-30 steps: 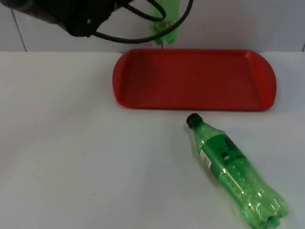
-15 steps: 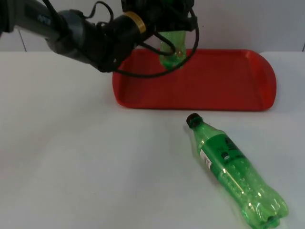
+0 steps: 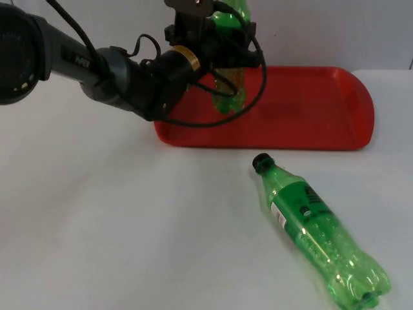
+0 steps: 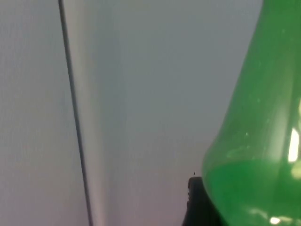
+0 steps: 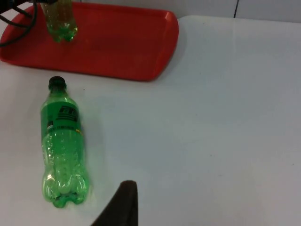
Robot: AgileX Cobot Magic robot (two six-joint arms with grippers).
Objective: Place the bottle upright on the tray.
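My left gripper (image 3: 222, 51) is shut on the upper part of a green plastic bottle (image 3: 229, 90), which stands roughly upright over the left part of the red tray (image 3: 310, 110). Whether the base touches the tray floor I cannot tell. The left wrist view has this bottle (image 4: 263, 141) close up against the grey wall. A second green bottle (image 3: 316, 232) with a black cap lies on its side on the table in front of the tray. My right gripper (image 5: 123, 207) hangs above the table near the lying bottle (image 5: 63, 150), beyond which are the tray (image 5: 122, 42) and the held bottle (image 5: 59, 21).
The left arm (image 3: 97, 64) reaches across the table's back left towards the tray. The grey partition wall (image 3: 322, 32) rises right behind the tray. Bare white table (image 3: 116, 219) spreads out at the left and front.
The left arm has carried the held bottle down and forward from the wall behind the tray's back rim to the tray's left part. The lying bottle has stayed put.
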